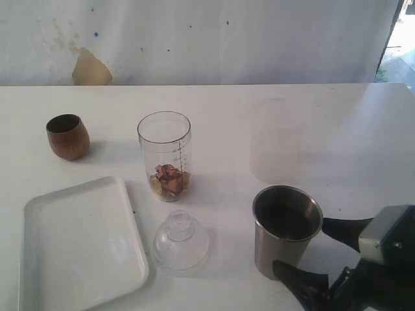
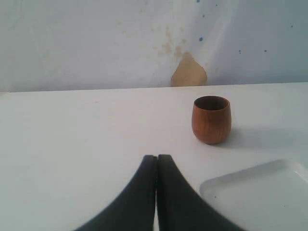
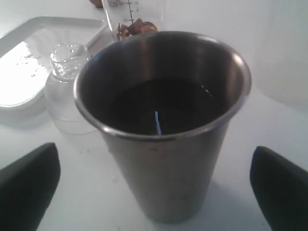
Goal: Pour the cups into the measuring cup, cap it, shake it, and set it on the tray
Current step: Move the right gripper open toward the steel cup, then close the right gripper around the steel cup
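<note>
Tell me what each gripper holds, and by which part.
Nothing is held. The right gripper is open, its fingers on either side of the tumbler without touching it. The left gripper is shut on nothing.

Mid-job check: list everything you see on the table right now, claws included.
wooden cup: one, brown, far left
measuring cup: one, clear with dark marks, centre, brownish pieces in its bottom
cap: one, clear, on the table in front of the measuring cup
tray: one, white, near left
steel tumbler: one, silver, near right, dark inside
frosted cup: one, translucent white, behind the steel tumbler
table: one, white
left claw: one, black, shut, facing the wooden cup
right claw: one, black, open, a finger on each side of the steel tumbler, not touching
</note>
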Available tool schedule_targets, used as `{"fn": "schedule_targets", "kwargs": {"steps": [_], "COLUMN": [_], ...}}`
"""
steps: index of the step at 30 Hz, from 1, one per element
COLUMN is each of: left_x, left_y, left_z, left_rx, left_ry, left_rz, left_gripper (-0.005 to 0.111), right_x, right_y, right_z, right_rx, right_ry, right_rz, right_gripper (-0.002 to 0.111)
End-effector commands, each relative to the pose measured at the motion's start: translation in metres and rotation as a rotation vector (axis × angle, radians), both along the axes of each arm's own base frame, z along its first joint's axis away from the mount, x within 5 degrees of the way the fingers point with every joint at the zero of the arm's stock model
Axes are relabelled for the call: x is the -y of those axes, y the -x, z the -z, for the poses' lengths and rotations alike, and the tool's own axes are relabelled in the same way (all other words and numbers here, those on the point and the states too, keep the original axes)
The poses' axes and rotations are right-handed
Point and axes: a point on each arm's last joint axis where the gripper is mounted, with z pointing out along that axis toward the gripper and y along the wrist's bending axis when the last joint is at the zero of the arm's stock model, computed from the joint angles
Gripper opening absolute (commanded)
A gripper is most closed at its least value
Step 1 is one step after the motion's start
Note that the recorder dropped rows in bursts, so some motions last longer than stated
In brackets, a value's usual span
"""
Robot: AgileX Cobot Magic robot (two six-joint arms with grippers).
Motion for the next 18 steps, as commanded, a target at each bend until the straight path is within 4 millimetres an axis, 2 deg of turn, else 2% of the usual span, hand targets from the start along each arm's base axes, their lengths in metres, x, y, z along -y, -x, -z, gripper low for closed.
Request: {"fn": "schedule_targets", "kwargs": {"steps": [1, 9, 18], "left_x": [0.000, 0.000, 0.000], "left_y": [0.000, 0.000, 0.000], "left_z": [0.001, 0.001, 0.001], "left_rx": [0.005, 0.005, 0.005], "left_ry": [-0.001, -0.001, -0.001], "left_rz": [-0.002, -0.002, -0.002], "left_gripper": [0.001, 0.001, 0.001], "right_x": [-0.001, -0.001, -0.002], "right_y": [-0.010, -0.032, -0.049], "right_z": [0.003, 0.016, 0.032], "right_rx": [0.020, -0.013, -0.016], "right_ry": [-0.017, -0.051, -0.006], "right_rz": [-0.017, -0.020, -0.076], "right_gripper": [0.105, 0.105, 0.105]}}
